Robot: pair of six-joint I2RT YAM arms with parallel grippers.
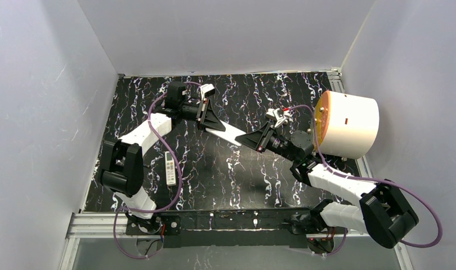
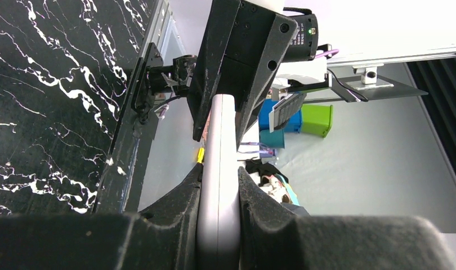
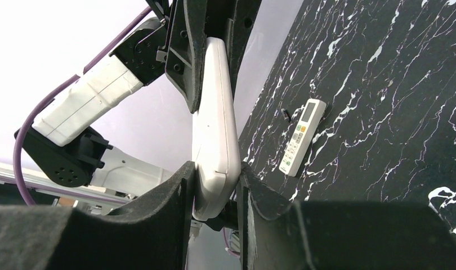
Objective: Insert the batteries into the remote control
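While both arms hold the white remote control (image 1: 228, 133) aloft at centre frame, left fingers (image 2: 172, 208) and right fingers (image 3: 158, 211) each pinching one end, a likely battery (image 3: 284, 113) lies unloaded on the desk (image 3: 394, 101) beside a smaller remote (image 3: 302, 135), loading apparently not yet begun.

Above the black marbled table (image 1: 231, 180) a white remote (image 1: 228, 135) is held between the two arms: the left gripper (image 1: 213, 125) grips one end and the right gripper (image 1: 251, 140) the other. A second remote (image 1: 170, 167) lies flat on the table near the left arm. At the right edge is a white drum (image 1: 352, 126) with an orange face.
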